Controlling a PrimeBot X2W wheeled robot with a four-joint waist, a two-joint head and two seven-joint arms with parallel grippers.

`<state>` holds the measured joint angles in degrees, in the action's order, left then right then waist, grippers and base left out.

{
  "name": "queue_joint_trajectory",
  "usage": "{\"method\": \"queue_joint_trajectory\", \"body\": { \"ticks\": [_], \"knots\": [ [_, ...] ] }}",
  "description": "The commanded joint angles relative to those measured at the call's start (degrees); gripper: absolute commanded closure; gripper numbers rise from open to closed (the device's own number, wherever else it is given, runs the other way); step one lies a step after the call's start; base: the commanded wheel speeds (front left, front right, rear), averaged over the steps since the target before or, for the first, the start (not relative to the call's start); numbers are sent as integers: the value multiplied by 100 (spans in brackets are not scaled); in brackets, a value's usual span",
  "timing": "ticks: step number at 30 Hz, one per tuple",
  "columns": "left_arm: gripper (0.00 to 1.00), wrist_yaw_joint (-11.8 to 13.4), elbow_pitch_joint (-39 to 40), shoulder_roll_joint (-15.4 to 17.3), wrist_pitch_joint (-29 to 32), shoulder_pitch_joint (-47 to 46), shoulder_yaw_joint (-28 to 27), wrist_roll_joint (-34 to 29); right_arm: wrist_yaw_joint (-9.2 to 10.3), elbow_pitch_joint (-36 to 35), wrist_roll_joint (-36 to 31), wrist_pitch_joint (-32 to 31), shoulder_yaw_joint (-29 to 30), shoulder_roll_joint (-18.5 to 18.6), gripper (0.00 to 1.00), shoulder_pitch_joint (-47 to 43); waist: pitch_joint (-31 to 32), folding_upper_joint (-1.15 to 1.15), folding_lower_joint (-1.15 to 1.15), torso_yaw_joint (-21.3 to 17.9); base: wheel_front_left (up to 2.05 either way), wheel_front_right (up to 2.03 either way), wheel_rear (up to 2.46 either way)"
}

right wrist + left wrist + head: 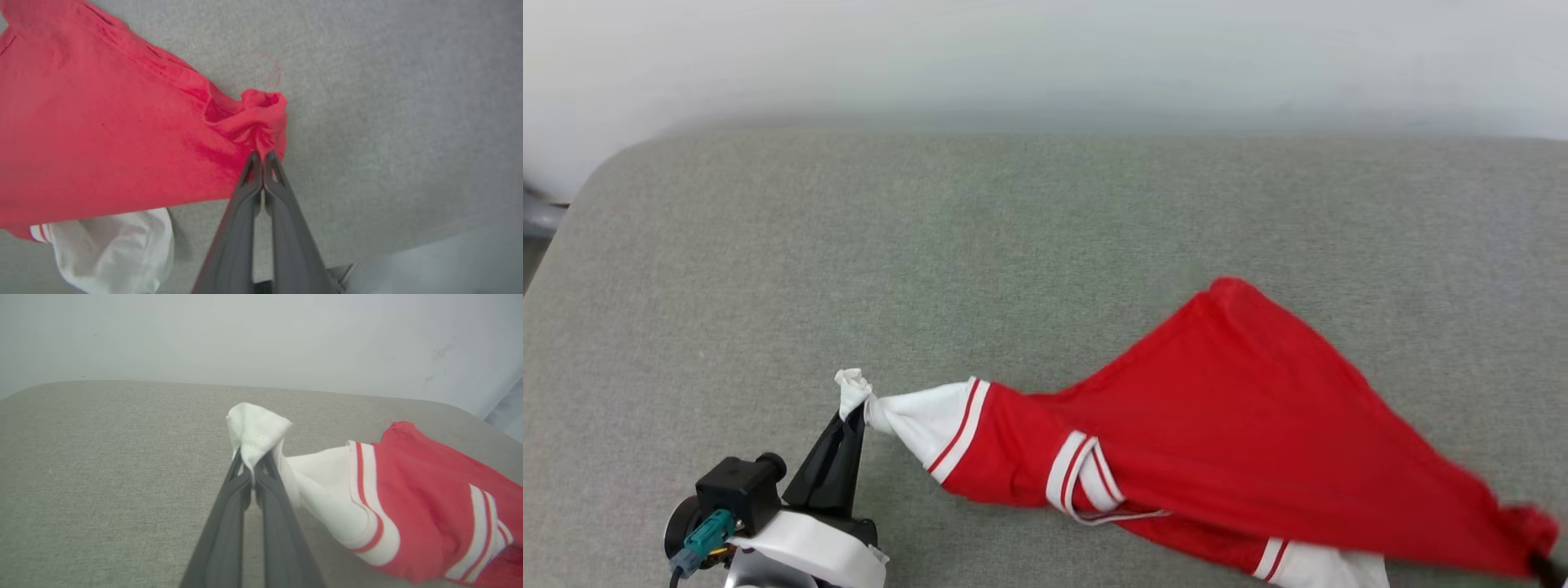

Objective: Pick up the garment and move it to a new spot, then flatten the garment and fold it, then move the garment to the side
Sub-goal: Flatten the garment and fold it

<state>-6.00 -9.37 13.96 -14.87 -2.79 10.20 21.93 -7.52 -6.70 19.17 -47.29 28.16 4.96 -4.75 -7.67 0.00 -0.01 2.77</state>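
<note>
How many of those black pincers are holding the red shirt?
2. The left gripper pinches the garment by its white end, lower left in the head view; the right gripper pinches a red corner, at that view's lower right.

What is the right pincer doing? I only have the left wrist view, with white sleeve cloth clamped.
Observer: The right pincer is shut on a bunched red edge of the garment.
Operator: How does the cloth run between the arms?
Observer: In the head view it spans from the left pincer to the lower right, with one red corner peaking toward the far side of the grey cushion.
Operator: And the other sleeve?
Observer: The second white sleeve droops under the red cloth, close to the right pincer.
</note>
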Motion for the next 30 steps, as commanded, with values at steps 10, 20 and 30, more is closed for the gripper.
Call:
{"method": "queue_joint_trajectory", "body": {
  "ticks": [10, 20, 30],
  "knots": [
    [100, 49, -123, 70, 89, 157, -13, 140, 5, 1170, 1118, 1010, -658, -203, 0, -1053, 168, 0, 1, -251, 0, 0, 0],
    [100, 89, -78, 20, 110, 30, 50, 185, 4, 1309, 876, 3226, -720, -209, 0, -79, 95, 0, 1, -232, 0, 0, 0],
    [100, 96, -59, -112, 50, -248, 102, 175, 5, 1836, 260, 4050, -1391, 95, 0, 1466, -201, 0, 1, -19, 0, 0, 0]
  ]
}}
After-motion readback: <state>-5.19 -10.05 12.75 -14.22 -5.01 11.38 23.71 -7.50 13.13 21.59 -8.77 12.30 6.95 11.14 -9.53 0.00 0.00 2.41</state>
